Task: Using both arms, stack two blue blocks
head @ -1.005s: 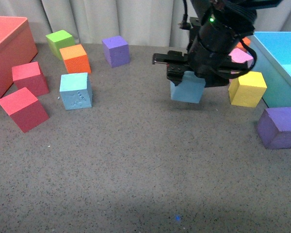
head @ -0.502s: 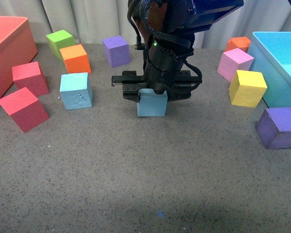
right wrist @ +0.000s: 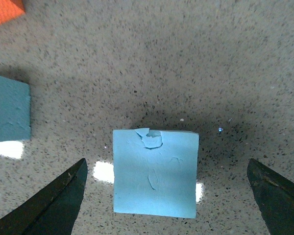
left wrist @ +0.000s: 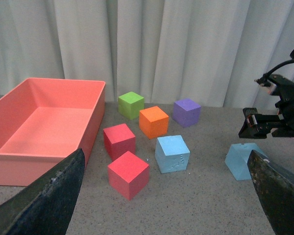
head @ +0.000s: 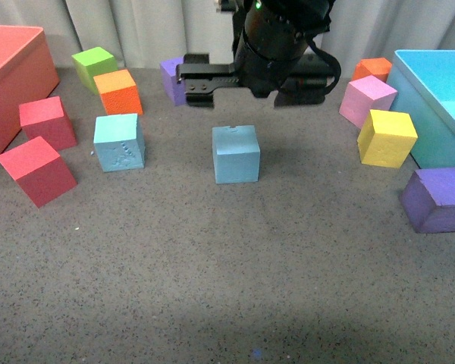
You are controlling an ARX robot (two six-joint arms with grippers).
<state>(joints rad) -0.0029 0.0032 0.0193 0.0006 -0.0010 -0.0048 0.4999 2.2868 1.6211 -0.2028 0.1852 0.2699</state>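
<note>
Right gripper is lifting clear, jaws spread, leaving the notched blue block down. Embossed blue block is waiting at its nine o'clock, unstacked.

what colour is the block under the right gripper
Light blue block, notched at one edge; right wrist view shows it best.

the right arm hangs at twelve o'clock in the front view, wrist pointing down at a slant, a green light glowing on it. the right gripper holds its bar level, its dark fingers spread wide, clasping nothing. the left gripper is likewise spread wide.
</note>
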